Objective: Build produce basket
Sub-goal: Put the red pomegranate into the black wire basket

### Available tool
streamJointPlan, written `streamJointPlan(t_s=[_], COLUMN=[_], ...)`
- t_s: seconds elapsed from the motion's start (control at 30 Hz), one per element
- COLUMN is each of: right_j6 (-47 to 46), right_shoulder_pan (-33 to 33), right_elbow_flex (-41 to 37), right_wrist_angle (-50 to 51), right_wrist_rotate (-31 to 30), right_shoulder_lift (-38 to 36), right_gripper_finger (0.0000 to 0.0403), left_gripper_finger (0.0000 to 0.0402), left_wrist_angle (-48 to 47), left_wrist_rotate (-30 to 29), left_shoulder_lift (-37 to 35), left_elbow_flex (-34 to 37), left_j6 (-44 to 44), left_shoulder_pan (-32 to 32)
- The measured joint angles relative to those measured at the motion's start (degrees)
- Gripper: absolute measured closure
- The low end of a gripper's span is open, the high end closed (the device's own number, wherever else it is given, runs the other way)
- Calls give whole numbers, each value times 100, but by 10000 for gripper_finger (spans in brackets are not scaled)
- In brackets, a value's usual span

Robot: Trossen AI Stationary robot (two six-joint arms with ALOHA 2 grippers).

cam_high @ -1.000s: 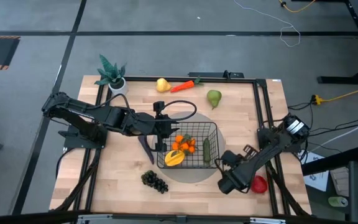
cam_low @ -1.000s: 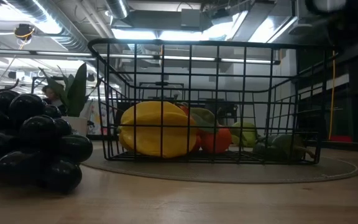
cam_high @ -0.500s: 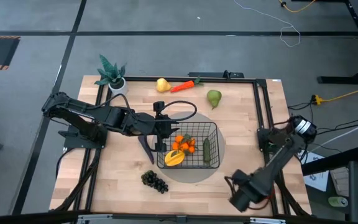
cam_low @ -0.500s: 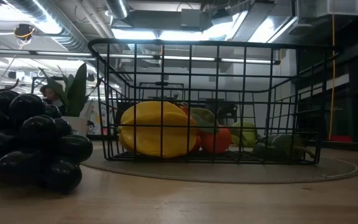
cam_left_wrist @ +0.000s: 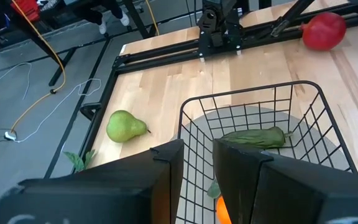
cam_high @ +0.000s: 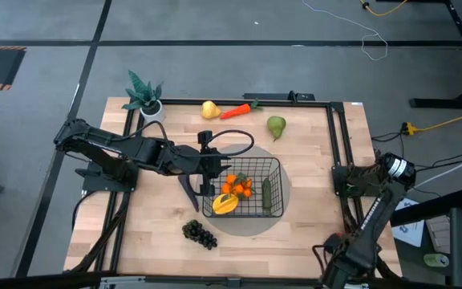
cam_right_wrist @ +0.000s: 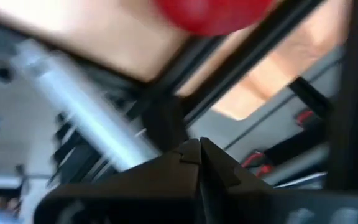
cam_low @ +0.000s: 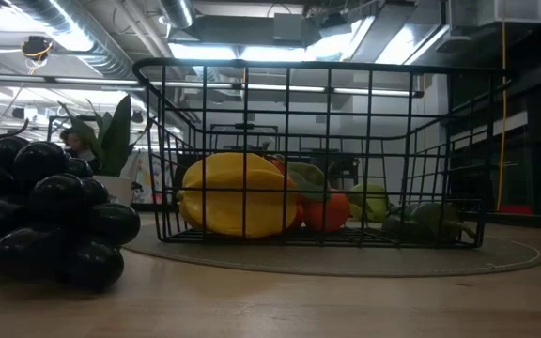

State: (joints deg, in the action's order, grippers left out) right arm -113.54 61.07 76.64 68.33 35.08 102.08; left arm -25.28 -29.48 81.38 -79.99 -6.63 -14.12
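The black wire basket (cam_high: 273, 165) stands on a grey round mat (cam_high: 251, 225) mid-table and holds a yellow star fruit (cam_high: 224, 204), oranges (cam_high: 237, 186) and a green cucumber (cam_high: 266, 193). The low view shows the basket (cam_low: 317, 84) and star fruit (cam_low: 238, 195) too. My left gripper (cam_high: 212, 173) is above the basket's left side, slightly open. My right gripper (cam_right_wrist: 197, 152) is shut and empty, past the table's near right corner (cam_high: 334, 271). The red apple (cam_left_wrist: 323, 30) lies on the table near that corner. My left gripper is clear of the basket's left wall. The fingers come level from the table's left. The basket stands flat on the mat.
On the far side of the table lie a yellow pear (cam_high: 208, 109), a carrot (cam_high: 237, 111) and a green pear (cam_high: 276, 126). Dark grapes (cam_high: 200, 234) lie near the front edge and an eggplant (cam_high: 188, 193) lies left of the basket. A potted plant (cam_high: 144, 98) stands at the far left corner.
My right gripper has swung from beside the red apple toward the table's near edge and past it, at the near right corner. The apple has stayed where it was. The basket has not moved.
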Motion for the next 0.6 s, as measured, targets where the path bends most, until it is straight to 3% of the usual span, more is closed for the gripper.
streamJointPlan(t_s=[0.2, 0.33, 0.6], right_j6=[133, 355, 661], right_shoulder_pan=[60, -58, -458], right_elbow_flex=[-893, -1417, -2091], right_wrist_angle=[-273, -774, -1258], right_wrist_rotate=[560, 467, -762], right_shoulder_lift=[0, 2, 7], right_gripper_finger=[403, 403, 403], left_gripper_finger=[325, 325, 325], left_wrist_angle=[2, -22, -20], left_wrist_rotate=[-1, 1, 0], left_shoulder_lift=[-1, -2, -2], left_elbow_flex=[2, 4, 4], left_j6=[4, 32, 55], left_shoulder_pan=[59, 110, 187])
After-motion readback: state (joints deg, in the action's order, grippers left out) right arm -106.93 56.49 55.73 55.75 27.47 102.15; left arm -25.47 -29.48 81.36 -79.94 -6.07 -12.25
